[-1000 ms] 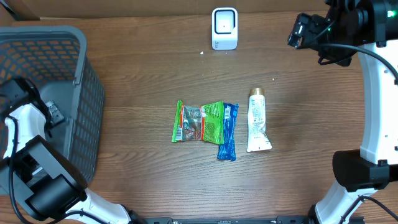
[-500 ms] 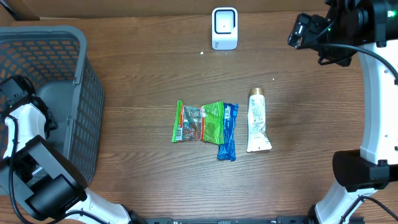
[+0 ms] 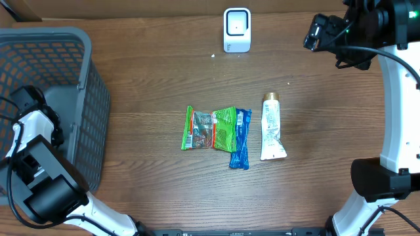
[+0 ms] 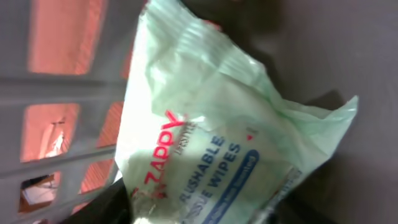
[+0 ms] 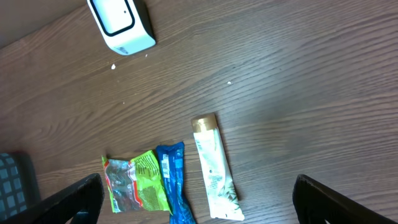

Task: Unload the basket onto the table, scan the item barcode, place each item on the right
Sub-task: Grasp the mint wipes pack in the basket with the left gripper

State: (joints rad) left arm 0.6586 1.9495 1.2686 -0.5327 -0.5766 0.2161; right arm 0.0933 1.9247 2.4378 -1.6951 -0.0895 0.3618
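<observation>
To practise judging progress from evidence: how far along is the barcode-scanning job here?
Looks done: one wipes pack lies in the basket, probably scanned already. In hand: nothing that shows; the right gripper hangs open and empty. Left: the green snack packet, blue packet and tube lie on the table, away from the scanner.

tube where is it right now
Overhead view: the tube lies on the table right of centre, just right of the blue wrapper, below the white scanner.

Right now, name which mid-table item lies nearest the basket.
The green snack packet; the blue wrapper and white tube lie beyond it, farther from the basket.
</observation>
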